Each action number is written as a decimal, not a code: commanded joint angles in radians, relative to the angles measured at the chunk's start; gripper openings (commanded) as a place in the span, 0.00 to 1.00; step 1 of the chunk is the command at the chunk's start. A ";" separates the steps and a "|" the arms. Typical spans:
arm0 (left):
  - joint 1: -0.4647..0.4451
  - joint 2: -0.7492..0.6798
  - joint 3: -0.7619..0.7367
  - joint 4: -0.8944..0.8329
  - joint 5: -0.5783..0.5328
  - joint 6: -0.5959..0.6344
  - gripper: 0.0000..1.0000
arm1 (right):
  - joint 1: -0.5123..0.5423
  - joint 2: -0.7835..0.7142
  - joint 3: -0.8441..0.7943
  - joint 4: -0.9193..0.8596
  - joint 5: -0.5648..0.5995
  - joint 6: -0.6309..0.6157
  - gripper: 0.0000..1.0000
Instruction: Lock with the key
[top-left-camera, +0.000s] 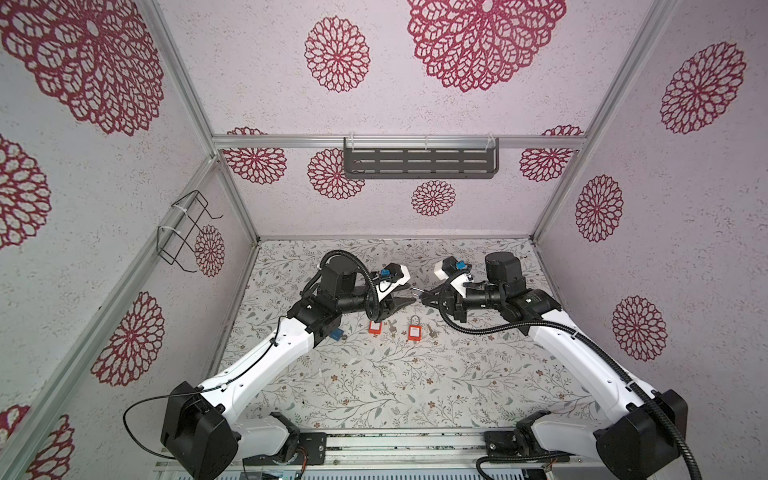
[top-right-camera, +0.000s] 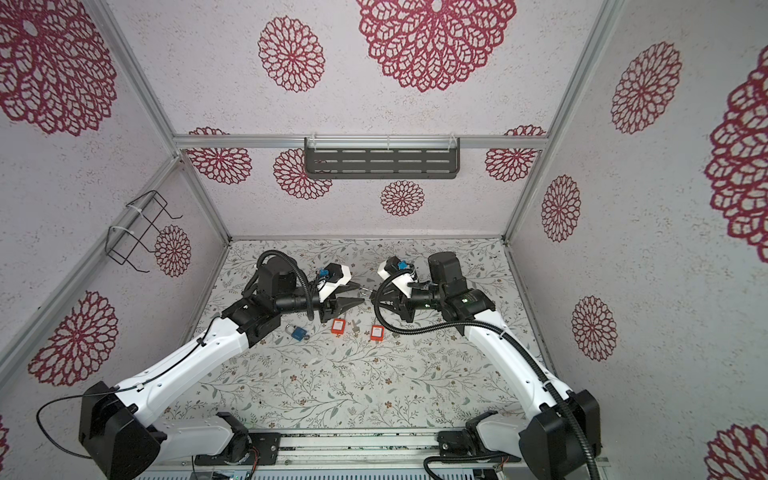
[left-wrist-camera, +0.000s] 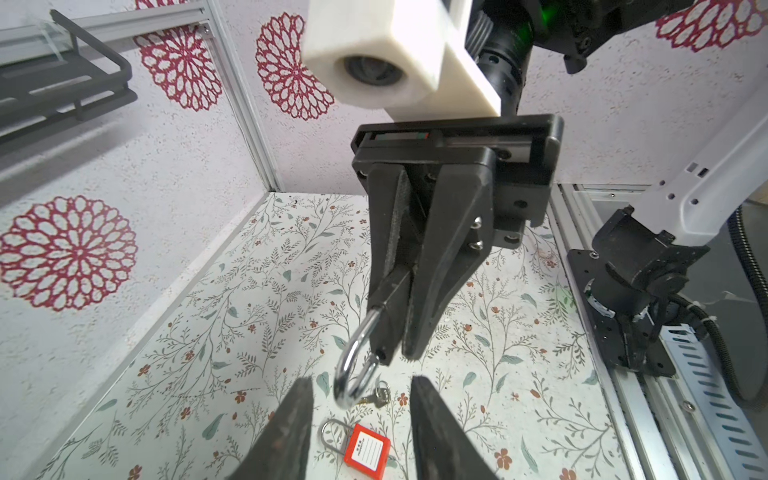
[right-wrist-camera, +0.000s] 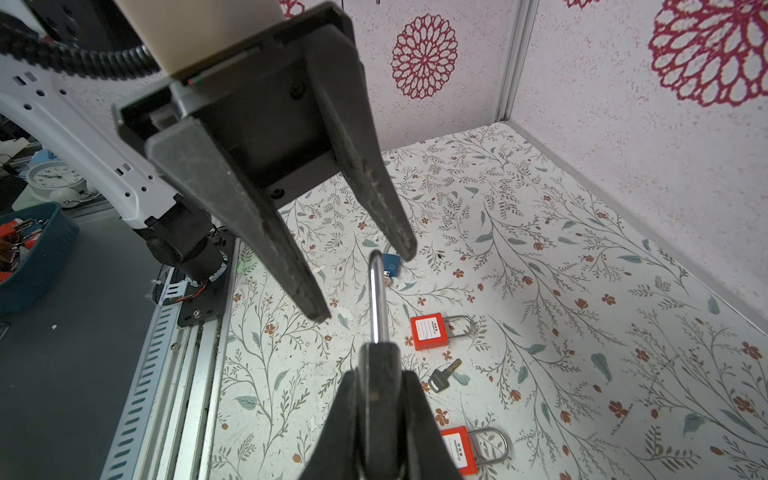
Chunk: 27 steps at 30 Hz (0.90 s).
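Black padlock body (left-wrist-camera: 392, 299) sits mostly hidden between right gripper (right-wrist-camera: 379, 372) fingers (right-wrist-camera: 415, 419).

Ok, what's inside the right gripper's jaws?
A dark padlock, clamped in the right gripper. Its silver shackle sticks out toward the open left gripper. The fingers cover most of its body; no keyhole shows.

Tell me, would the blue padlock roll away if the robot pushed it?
Probably not: the blue padlock lies flat and looks boxy, so it would likely slide. Its shiny loop looks like stiff metal, so it's probably heavy for its size.
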 joint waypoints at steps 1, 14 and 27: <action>-0.009 0.004 0.009 0.035 -0.034 -0.001 0.41 | -0.006 -0.028 0.028 0.016 -0.018 0.004 0.00; -0.014 0.020 0.019 0.035 -0.013 -0.001 0.29 | -0.007 -0.026 0.022 0.014 -0.018 0.006 0.00; -0.017 0.026 0.026 0.034 -0.003 -0.003 0.27 | -0.007 -0.022 0.018 0.007 -0.018 0.006 0.00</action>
